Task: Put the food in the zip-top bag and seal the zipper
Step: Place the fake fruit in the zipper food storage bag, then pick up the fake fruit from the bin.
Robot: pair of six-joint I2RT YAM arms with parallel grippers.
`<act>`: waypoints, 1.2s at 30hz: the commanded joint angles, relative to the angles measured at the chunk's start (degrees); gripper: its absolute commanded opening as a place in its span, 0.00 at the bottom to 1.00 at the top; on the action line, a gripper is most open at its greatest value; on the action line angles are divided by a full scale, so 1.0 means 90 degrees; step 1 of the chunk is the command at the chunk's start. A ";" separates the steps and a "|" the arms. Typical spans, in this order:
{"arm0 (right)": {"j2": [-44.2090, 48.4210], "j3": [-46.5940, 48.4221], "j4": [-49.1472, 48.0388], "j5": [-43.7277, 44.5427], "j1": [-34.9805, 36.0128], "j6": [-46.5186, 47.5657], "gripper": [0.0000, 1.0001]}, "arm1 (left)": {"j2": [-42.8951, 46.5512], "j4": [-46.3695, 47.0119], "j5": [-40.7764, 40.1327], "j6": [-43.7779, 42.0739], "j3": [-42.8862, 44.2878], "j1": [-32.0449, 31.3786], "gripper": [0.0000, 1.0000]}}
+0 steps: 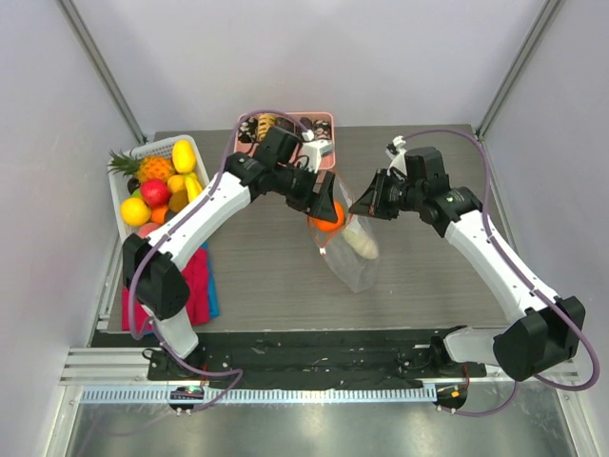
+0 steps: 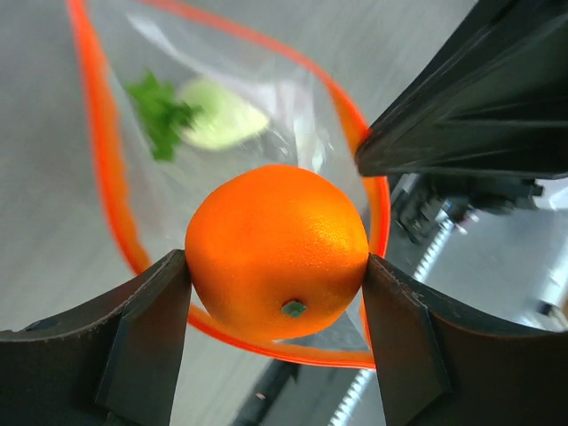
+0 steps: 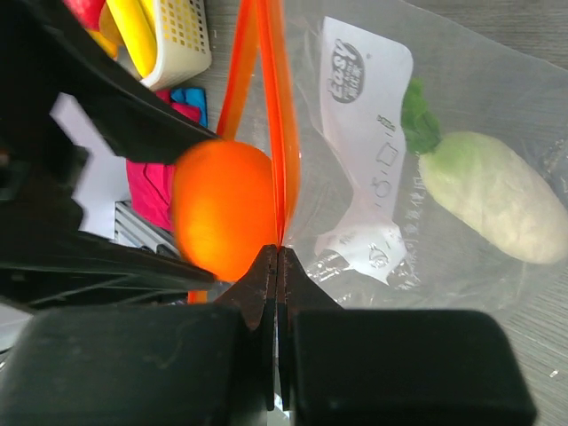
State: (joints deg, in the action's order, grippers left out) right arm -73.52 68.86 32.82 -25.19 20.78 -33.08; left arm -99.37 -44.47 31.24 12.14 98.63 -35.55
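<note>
My left gripper (image 2: pixel 277 266) is shut on the orange ball (image 2: pixel 277 248) and holds it at the open mouth of the clear zip-top bag (image 1: pixel 350 257). The orange-red zipper strip (image 2: pixel 106 169) rings the mouth below the ball. My right gripper (image 3: pixel 278 253) is shut on the zipper strip (image 3: pixel 282 142) and holds that edge of the mouth up. The white radish with green leaves (image 3: pixel 488 200) lies inside the bag; it shows in the top view (image 1: pixel 363 241) too. The orange ball (image 1: pixel 326 215) sits between both grippers in the top view.
A white basket (image 1: pixel 131 162) at the far left holds a pineapple (image 1: pixel 143 168), a red fruit (image 1: pixel 155 192) and yellow pieces. A pink divided tray (image 1: pixel 324 120) stands at the back. A pink and blue cloth (image 1: pixel 200 286) lies at the left front.
</note>
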 commanded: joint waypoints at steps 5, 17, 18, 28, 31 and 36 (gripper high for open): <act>0.0297 0.0308 -0.0209 -0.0267 0.0026 -0.0065 0.01 | -0.0432 -0.1024 0.0981 -0.0011 0.0427 -0.0249 0.66; 0.0610 0.0425 -0.0414 -0.0326 0.0016 -0.0221 0.01 | 0.0307 -0.1682 0.0894 -0.0344 0.0859 0.0492 1.00; 0.0619 0.0444 -0.0414 -0.0326 0.0016 -0.0231 0.01 | 0.0444 -0.1555 0.0942 -0.0237 0.0761 0.0812 1.00; 0.0717 0.0181 -0.0434 -0.0033 0.0026 -0.0260 0.01 | 0.1305 -0.0597 -0.0648 0.0320 0.0515 0.3703 0.94; 0.0678 0.0161 -0.0434 -0.0014 0.0026 -0.0241 0.01 | 0.1325 -0.0033 -0.1009 0.0798 0.0380 0.4992 0.96; 0.0552 0.0181 -0.0443 0.0045 0.0016 -0.0231 0.01 | 0.0964 0.0595 -0.2100 0.1043 0.0447 0.6165 0.96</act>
State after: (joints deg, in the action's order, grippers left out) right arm -68.51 69.87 31.35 -25.71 20.80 -34.87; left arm -89.10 -46.24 22.59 18.61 101.73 14.92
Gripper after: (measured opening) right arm 0.017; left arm 0.951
